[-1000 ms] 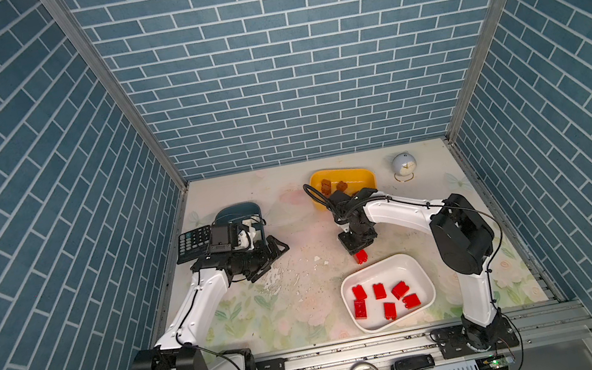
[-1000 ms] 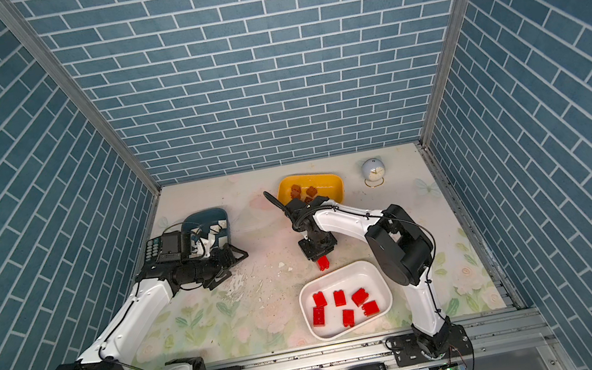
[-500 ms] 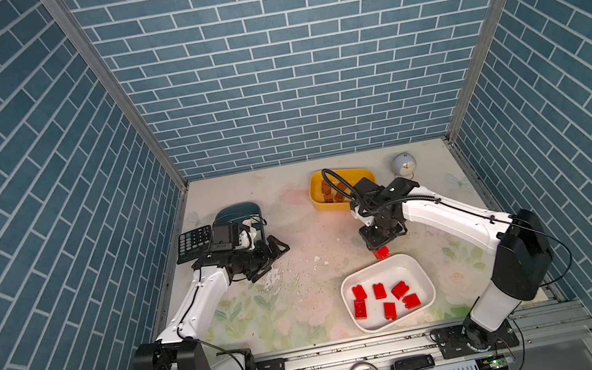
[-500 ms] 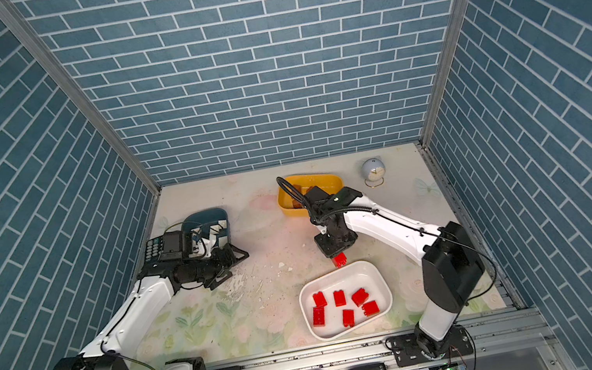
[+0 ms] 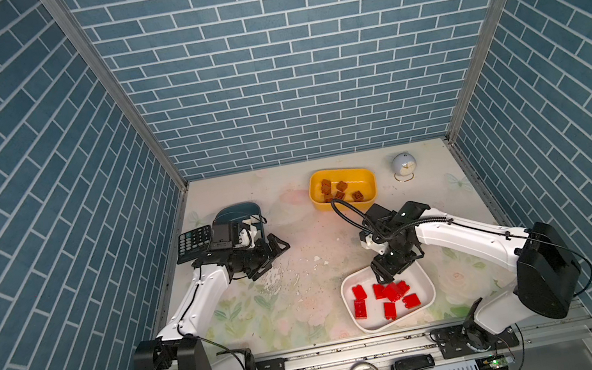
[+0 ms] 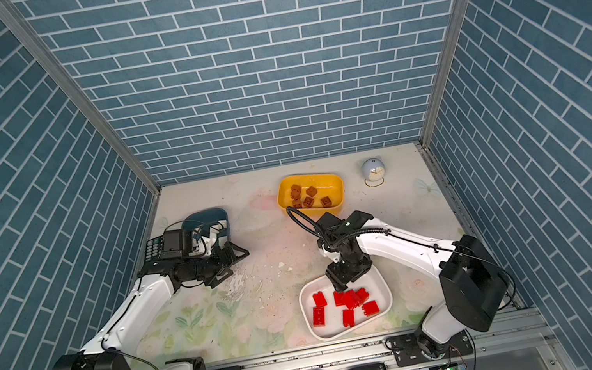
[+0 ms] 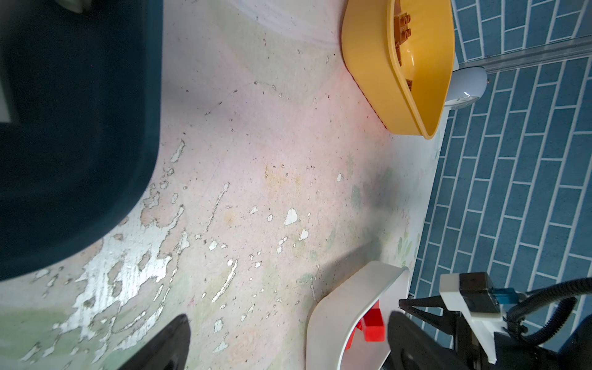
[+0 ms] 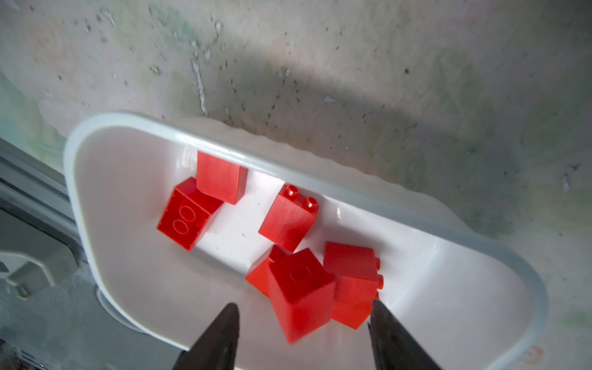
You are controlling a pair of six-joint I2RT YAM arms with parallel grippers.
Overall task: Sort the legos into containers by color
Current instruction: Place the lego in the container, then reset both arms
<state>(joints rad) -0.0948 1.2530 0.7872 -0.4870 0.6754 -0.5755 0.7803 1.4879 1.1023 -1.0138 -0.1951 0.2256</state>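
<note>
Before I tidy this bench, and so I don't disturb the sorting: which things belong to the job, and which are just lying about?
Part of the job: red legos, white tub, brown legos, yellow tub, teal tub.
Just lying about: black calculator, small round clock.

Blue brick-patterned walls (image 5: 291,71) enclose a worn floral tabletop (image 5: 310,228).
</note>
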